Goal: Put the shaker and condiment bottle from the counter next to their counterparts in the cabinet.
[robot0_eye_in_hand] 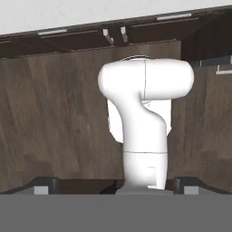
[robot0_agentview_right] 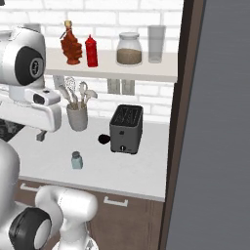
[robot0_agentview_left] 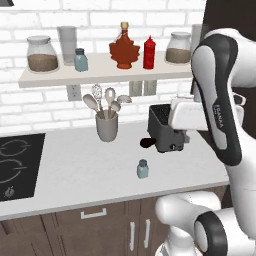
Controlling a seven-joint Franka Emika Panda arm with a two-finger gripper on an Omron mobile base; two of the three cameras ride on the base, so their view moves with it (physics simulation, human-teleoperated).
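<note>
Shaker (robot0_agentview_left: 143, 169) is seen upright on worktop (robot0_agentview_left: 75, 175) nr front edge, judged light, rigid, slick, best taken round mid-body below cap; claw (robot0_eye_in_hand: 116, 185) w/ tips apart, nothing held.

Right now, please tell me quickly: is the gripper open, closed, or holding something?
Gripper: open, nothing between its fingertips; the shaker stands alone on the counter.

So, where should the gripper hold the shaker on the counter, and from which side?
Probably the shaker is best held around its round blue-grey body below the grey cap, coming from above. It stands upright and alone on the counter, well apart from the toaster.
</note>
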